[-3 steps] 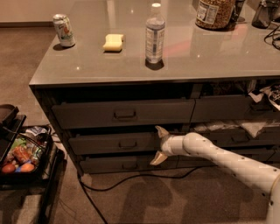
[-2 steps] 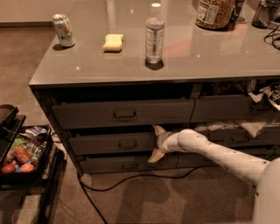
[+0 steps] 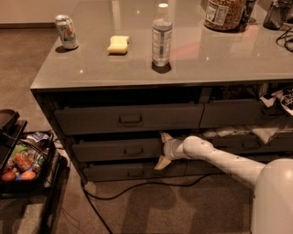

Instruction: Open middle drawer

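Two fingers [image 3: 160,163] of the pincer [image 3: 161,151] gape wide, gripping nothing, straddling the right end of the middle drawer [image 3: 114,150], at 3 o'clock from its handle [image 3: 133,150], beneath the counter [image 3: 219,55].

The gripper [image 3: 162,150] sat at the right end of the middle drawer [image 3: 119,150] with its fingers spread, covering that end. Whether a tip touched the front, I couldn't tell. Its arm [image 3: 219,160] ran off the bottom-right corner. The jar [image 3: 224,13] lost its top to the upper edge, and the black cart [image 3: 57,180] was cut by the left. The bottle [image 3: 161,36] label was too small to read.
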{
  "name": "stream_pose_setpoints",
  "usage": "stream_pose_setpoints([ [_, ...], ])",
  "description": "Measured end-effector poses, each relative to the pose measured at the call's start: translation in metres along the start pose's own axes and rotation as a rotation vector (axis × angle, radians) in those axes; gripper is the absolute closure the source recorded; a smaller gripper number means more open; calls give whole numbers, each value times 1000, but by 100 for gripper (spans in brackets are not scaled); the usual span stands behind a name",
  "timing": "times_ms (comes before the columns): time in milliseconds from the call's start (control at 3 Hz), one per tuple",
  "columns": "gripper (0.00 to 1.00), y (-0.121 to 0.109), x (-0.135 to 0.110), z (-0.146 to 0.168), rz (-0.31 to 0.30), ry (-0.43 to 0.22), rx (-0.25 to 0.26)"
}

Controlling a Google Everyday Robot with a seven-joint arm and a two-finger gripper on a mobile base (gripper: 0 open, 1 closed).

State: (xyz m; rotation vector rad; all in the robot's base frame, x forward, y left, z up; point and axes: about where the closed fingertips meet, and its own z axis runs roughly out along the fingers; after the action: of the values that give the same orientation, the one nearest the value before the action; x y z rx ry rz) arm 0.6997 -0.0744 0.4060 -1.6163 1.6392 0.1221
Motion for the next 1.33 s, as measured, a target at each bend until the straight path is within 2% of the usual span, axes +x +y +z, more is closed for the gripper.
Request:
stream_pose_setpoints([
  [667, 0, -36, 5, 4, -42, 16, 23],
  [1000, 0, -42, 11, 8, -39, 30, 17],
  [1333, 0, -36, 20, 15, -17, 49, -7],
])
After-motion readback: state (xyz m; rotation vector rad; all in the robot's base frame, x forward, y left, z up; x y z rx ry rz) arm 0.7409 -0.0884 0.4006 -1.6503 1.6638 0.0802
